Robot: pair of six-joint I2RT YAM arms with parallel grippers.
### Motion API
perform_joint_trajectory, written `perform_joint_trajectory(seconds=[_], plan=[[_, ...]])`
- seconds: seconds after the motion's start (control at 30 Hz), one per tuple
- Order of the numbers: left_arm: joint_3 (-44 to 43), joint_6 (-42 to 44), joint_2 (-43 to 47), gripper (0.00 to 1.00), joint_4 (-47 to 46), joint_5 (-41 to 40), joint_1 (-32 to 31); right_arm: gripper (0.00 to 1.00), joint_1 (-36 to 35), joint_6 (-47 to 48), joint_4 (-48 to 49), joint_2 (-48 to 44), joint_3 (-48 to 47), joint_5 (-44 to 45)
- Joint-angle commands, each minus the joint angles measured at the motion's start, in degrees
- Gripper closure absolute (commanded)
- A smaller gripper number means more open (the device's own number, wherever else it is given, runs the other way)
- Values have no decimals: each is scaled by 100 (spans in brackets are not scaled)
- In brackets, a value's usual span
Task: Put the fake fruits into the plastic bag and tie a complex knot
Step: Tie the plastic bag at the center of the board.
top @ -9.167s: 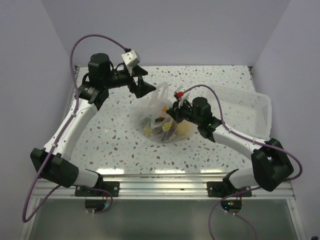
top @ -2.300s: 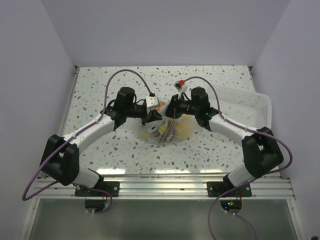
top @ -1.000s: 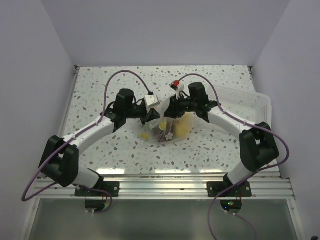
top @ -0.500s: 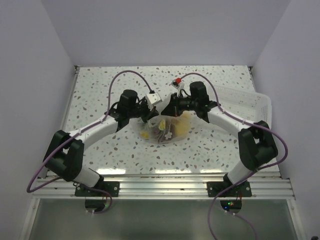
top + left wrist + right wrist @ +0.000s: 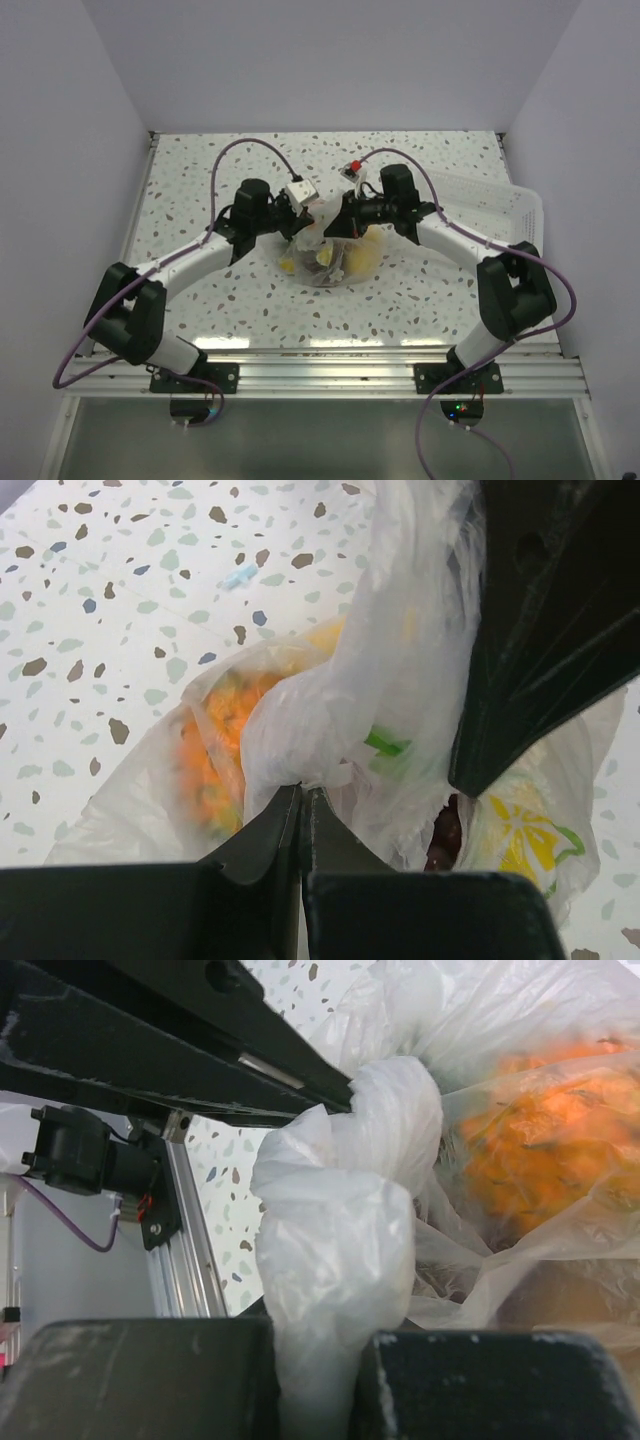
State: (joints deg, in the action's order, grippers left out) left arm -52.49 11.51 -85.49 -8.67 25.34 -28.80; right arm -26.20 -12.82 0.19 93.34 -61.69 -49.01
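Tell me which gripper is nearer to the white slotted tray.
Right. The right gripper pinches the neck of the plastic bag from the side of the white slotted tray; the left gripper pinches it from the opposite side, farther from the tray.

Speckled table [image 5: 200,290] — white terrazzo w/ grey, brown & bluish chips — spreads under and all round the left fingers [image 5: 262,832] and right fingers [image 5: 150,1375]. In left wrist view it fills the area ahead-left of the fingertips, incl. a pale-blue fleck [image 5: 240,576] well ahead of them. White slotted tray [image 5: 505,228], rigid w/ low walls, sits well off to the right of the right fingers, at the table's right edge. Aluminium rail [image 5: 330,368] runs along the near edge, well behind both finger pairs; greyish panel [image 5: 330,440] just below it. Pale lilac walls [image 5: 330,60] on 3 sides — back one well beyond the fingertips.
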Motion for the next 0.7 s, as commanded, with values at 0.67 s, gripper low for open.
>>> perform_joint_trajectory(seconds=[0.67], plan=[[186,-262,-73,100,-669,606,-30,100,62,-1278,1040,-167,175,-486]])
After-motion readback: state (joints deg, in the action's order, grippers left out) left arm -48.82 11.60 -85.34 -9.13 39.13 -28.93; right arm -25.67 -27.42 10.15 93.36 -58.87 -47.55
